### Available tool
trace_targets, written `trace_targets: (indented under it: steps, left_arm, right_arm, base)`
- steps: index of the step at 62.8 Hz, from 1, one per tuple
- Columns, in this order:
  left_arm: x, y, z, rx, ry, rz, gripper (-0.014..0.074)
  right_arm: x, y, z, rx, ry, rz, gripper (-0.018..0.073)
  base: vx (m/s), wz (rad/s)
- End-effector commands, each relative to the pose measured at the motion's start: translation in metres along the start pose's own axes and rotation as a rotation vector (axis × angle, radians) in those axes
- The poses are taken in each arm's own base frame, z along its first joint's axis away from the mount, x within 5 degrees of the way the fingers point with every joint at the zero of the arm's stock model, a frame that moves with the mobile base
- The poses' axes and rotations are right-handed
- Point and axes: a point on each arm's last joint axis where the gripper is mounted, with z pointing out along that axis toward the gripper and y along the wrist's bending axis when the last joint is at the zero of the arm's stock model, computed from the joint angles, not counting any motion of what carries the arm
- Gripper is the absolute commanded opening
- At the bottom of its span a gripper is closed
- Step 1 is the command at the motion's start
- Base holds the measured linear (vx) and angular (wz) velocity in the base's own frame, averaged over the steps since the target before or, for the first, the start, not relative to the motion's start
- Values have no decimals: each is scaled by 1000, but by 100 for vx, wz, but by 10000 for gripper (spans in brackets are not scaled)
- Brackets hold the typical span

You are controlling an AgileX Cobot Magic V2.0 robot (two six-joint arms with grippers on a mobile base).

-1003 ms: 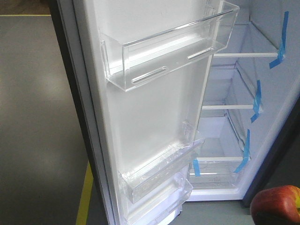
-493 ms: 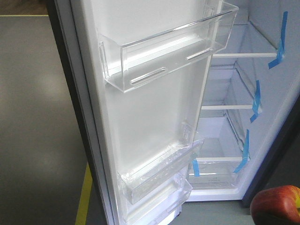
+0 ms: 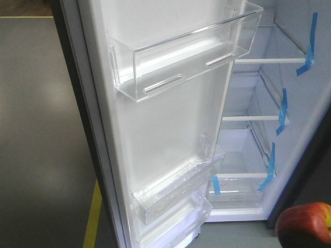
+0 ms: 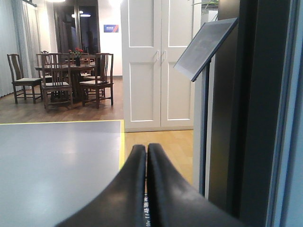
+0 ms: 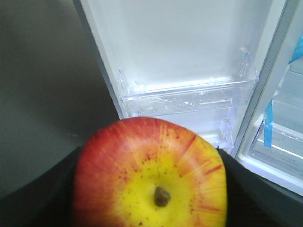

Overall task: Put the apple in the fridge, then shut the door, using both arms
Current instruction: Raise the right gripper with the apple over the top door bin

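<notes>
The door stands wide open, its white lining facing the front camera. One clear bin sits at 12 o'clock and a second bin at 6 o'clock. At 3 o'clock of the door is the white inside of the fridge, with glass shelves edged in blue tape strips. The apple is at the 5 o'clock corner of that view, partly cut off by the frame and outside the compartment. A yellow floor line runs at 7 o'clock.

In the right wrist view the right gripper is closed around the apple. Its black fingers press the fruit at 9 and 3 o'clock, with the stem and yellow patch facing the camera. A door bin lies beyond at 12 o'clock.

The left gripper holds nothing, its two black fingers pressed together. A dark upright panel rises at 3 o'clock, a sign stand at 1 o'clock, white double doors at 12 o'clock, and chairs far off at 10 o'clock.
</notes>
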Motion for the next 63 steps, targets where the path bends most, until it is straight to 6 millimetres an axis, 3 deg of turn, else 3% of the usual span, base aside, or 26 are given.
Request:
trace_targets:
  steps: [1,14,40,63]
  left_arm:
    - [-1,0,-1,4,-69,-14,-6]
    - [-1,0,-1,4,-69,-14,-6]
    - [-1,0,-1,4,-69,-14,-6]
    - [-1,0,-1,4,-69,-14,-6]
  right_arm:
    - [-30,1,-8,4,-183,-14,356]
    - [-87,3,-11,19,-245,-36,356]
    - [-204,0,7,111,-322,-133,356]
    - [-282,-22,44,183,-321,-108,356]
  base:
    - [0,0]
    - [0,0]
    - [0,0]
    - [0,0]
